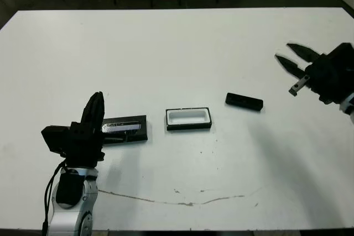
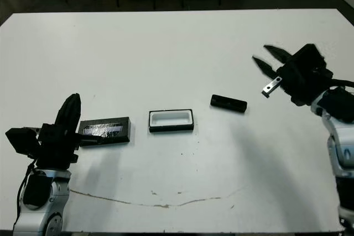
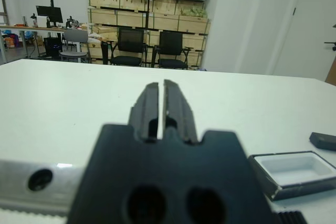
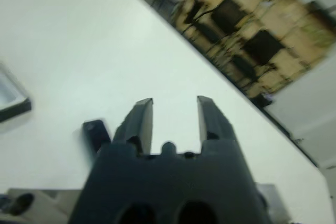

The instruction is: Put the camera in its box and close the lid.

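Left eye view: nothing done yet. The camera (image 1: 244,101) lies loose on the table (image 1: 177,42), right of centre in the frame, just right of the empty box (image 1: 188,118) at centre, and the lid (image 1: 125,128) lies flat at left of centre beside my left claw (image 1: 95,109). My right claw (image 1: 292,58), at the right edge, is spread open above the table holding nothing; the left one is pinched almost closed, also empty. Left to do: grab the camera, seat it in the box, fit the lid.
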Robot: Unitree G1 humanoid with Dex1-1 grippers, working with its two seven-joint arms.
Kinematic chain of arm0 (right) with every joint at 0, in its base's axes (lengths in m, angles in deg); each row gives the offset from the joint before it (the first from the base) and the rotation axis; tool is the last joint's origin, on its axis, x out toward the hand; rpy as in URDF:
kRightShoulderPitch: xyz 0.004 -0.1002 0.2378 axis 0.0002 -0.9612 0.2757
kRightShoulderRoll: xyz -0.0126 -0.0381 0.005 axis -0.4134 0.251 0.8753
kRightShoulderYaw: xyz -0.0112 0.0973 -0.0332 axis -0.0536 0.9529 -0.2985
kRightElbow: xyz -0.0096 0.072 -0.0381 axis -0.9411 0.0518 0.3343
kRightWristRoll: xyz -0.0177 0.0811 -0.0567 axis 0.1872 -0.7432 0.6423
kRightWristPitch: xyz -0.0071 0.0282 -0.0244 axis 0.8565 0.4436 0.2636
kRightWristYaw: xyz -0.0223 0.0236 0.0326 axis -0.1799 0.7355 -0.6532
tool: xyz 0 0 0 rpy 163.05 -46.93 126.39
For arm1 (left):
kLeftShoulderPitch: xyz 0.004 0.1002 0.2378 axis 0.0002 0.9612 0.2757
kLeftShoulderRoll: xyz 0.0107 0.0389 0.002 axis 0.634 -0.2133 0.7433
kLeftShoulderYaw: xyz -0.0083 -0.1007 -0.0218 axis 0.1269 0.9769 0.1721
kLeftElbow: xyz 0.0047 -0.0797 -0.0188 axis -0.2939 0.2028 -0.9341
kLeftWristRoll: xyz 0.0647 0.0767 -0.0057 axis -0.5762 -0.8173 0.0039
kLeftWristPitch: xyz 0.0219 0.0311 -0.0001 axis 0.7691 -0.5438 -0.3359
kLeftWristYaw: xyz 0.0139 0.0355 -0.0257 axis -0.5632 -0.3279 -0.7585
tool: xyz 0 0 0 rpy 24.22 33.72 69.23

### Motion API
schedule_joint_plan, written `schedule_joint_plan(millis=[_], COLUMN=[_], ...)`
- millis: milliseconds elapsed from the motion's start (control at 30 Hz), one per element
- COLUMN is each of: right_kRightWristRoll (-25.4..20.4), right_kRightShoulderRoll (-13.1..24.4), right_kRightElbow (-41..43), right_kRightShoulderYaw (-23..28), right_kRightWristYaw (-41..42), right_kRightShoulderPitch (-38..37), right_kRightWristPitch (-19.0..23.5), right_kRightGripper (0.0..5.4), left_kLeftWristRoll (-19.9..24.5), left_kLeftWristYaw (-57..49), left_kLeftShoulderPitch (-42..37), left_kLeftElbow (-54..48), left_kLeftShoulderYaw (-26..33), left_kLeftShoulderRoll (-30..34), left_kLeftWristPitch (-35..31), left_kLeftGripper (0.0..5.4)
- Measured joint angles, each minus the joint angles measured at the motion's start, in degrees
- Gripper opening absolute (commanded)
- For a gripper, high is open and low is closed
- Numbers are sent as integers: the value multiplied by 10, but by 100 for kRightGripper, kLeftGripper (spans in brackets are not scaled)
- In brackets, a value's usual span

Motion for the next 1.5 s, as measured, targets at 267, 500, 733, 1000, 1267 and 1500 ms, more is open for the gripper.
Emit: schedule_joint_plan(millis=[267,500,733,1000,1267,1500], right_kRightWristRoll=[-15,-33,-31,-14,2,8], right_kRightShoulderRoll=[6,-11,-20,-30,-43,-54], right_kRightElbow=[-176,-301,-370,-404,-413,-424], right_kRightShoulderYaw=[-36,-36,-38,-54,-62,-63], right_kRightWristYaw=[134,213,253,273,258,252], right_kRightShoulderPitch=[93,130,147,160,161,161], right_kRightWristPitch=[18,-6,-19,-56,-67,-78], right_kRightGripper=[341,462,538,538,538,538], left_kLeftWristRoll=[-1,-2,-2,-8,-7,-7], left_kLeftWristYaw=[0,1,5,6,6,13], left_kLeftShoulderPitch=[0,1,2,2,2,2], left_kLeftElbow=[2,5,8,14,14,20], left_kLeftShoulderYaw=[0,1,1,1,0,1], left_kLeftShoulderRoll=[0,1,1,1,1,1], left_kLeftWristPitch=[0,1,6,12,12,22], left_kLeftGripper=[0,0,0,0,0,0])
